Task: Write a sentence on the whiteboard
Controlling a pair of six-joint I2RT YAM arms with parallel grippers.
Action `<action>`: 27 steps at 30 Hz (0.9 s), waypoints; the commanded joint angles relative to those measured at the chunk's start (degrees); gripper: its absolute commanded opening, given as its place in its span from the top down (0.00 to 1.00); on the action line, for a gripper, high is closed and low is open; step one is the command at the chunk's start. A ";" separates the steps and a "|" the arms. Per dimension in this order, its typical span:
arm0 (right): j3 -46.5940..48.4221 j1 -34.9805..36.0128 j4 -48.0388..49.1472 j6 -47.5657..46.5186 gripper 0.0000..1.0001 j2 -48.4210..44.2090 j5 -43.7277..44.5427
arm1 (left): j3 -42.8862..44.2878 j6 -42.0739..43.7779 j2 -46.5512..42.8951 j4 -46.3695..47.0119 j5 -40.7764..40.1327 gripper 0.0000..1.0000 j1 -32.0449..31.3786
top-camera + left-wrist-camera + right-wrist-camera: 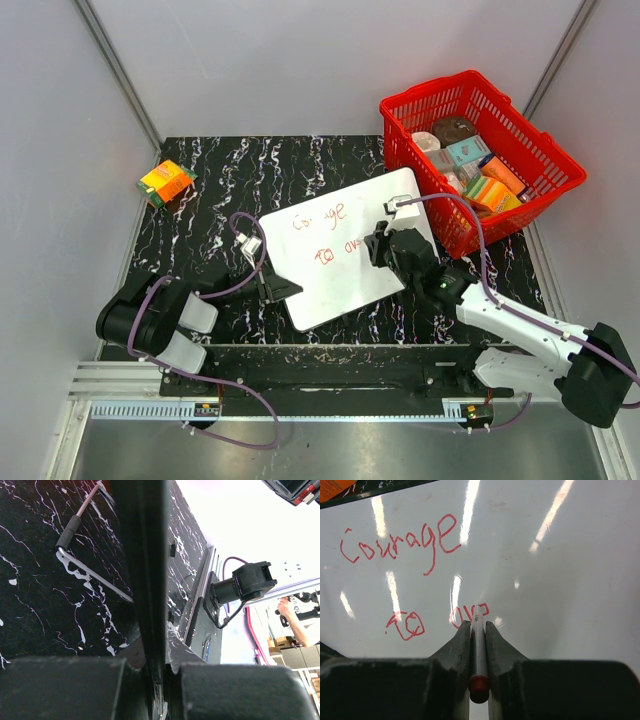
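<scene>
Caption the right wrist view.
Right gripper holds a marker at the whiteboard, the red sentence reading "Courage to ov".

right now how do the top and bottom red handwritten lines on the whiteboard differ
Top red handwritten line reads "courage", complete; bottom red handwritten line reads "to ov", unfinished. Top sits clear of the slim red-ended marker; bottom ends at its tip. Both: thin red strokes.

Top view: bright, even light from overhead. My arms throw only faint, soft shadows on the dark table, and glare bleaches part of the sentence. Right wrist view: long lamp streaks cross the whiteboard; my right gripper and the near end of the marker are blurred. Left wrist view: my left gripper is near-black and unfocused; the upper right corner is overexposed.
</scene>
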 commanded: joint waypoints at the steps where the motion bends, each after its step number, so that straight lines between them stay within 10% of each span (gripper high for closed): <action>1: -0.63 -0.49 -1.08 1.14 1.00 -0.89 -2.52 | 1.01 7.88 -0.30 -2.51 -4.57 1.00 -0.76; 27: -0.99 -0.49 -5.65 1.14 1.00 -3.44 5.56 | 1.27 8.14 -0.38 -3.13 -4.74 1.00 -1.02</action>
